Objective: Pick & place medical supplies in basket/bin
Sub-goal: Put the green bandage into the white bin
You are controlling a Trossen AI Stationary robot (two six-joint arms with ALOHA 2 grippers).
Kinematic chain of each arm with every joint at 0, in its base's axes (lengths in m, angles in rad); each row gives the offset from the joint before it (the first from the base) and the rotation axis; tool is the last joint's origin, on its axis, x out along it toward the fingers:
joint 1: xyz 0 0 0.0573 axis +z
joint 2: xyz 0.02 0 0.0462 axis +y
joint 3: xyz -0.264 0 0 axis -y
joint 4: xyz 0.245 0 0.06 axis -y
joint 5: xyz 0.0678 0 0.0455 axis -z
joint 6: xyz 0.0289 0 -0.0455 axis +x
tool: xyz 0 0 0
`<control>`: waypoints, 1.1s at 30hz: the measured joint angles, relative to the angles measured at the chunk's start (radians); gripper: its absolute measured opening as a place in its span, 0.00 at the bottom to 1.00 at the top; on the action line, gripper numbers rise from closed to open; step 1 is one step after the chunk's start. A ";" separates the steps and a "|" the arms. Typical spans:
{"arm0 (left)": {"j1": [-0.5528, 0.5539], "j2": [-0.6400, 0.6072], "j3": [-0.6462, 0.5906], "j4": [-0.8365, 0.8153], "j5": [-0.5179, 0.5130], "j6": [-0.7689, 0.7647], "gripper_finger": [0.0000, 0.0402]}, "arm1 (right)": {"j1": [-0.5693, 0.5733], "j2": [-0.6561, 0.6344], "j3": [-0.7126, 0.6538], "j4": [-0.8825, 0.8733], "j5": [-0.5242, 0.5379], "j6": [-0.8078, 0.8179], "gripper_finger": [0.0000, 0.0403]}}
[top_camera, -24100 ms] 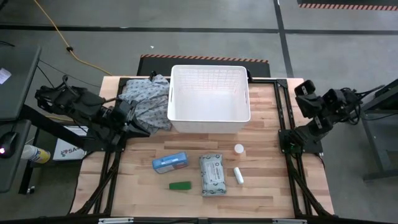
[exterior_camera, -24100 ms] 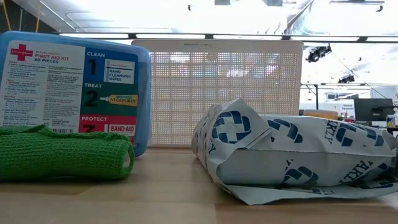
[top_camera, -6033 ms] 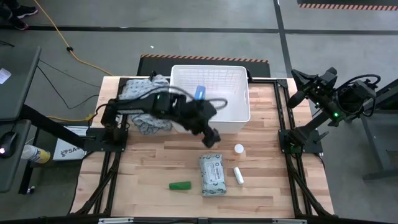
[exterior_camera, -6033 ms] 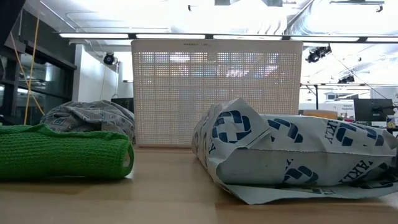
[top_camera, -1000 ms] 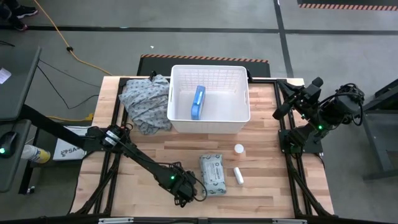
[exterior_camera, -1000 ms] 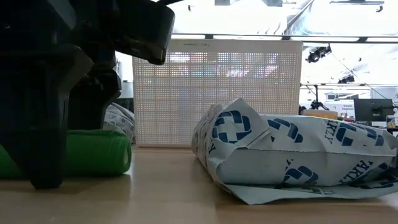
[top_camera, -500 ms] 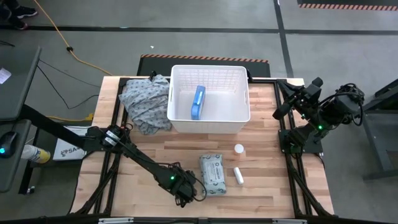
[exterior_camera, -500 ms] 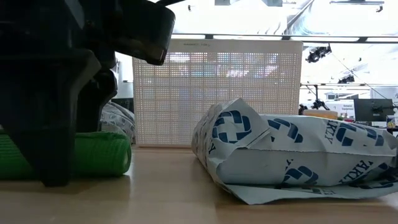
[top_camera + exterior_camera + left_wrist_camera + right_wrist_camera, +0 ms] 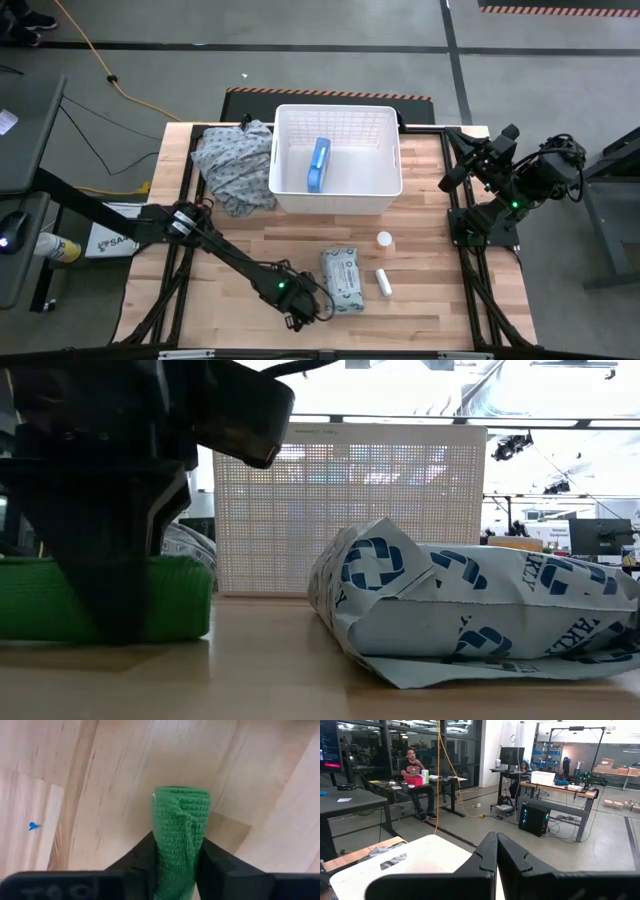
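The large white gridded plastic basket (image 9: 336,160) stands well beyond my left gripper (image 9: 176,870), a blue-white flat packet (image 9: 318,165) inside it. Just beside me lies the grey-white soft pack (image 9: 343,281). My fingers (image 9: 145,857) press both sides of the green knitted bar (image 9: 179,840) on the wooden table (image 9: 240,250). My right gripper (image 9: 496,851), pinched empty, hangs off to the table's side.

The bench (image 9: 420,200) is lit evenly from above in the high view, and only soft, short shadows are cast. In the low view, strong glare is given by ceiling lights behind the basket (image 9: 340,510), and the left hand (image 9: 110,600) is reduced to a dark, blurred silhouette. The left wrist view is sharp.
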 joint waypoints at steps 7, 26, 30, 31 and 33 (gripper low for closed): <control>-0.002 0.004 0.160 -0.163 -0.046 -0.004 0.24 | 0.000 0.000 0.000 0.000 0.000 0.000 0.00; -0.001 -0.002 0.694 -0.486 -0.249 -0.075 0.23 | 0.000 0.000 0.000 0.000 0.000 -0.004 0.00; -0.001 -0.002 0.762 -0.481 -0.256 -0.082 0.22 | 0.000 0.000 0.000 0.000 0.000 -0.004 0.00; -0.001 -0.002 0.772 -0.481 -0.265 -0.092 0.22 | 0.000 0.000 0.000 0.000 0.000 -0.005 0.00; -0.001 -0.002 0.785 -0.481 -0.280 -0.108 0.22 | 0.000 0.000 0.000 0.000 0.000 -0.009 0.00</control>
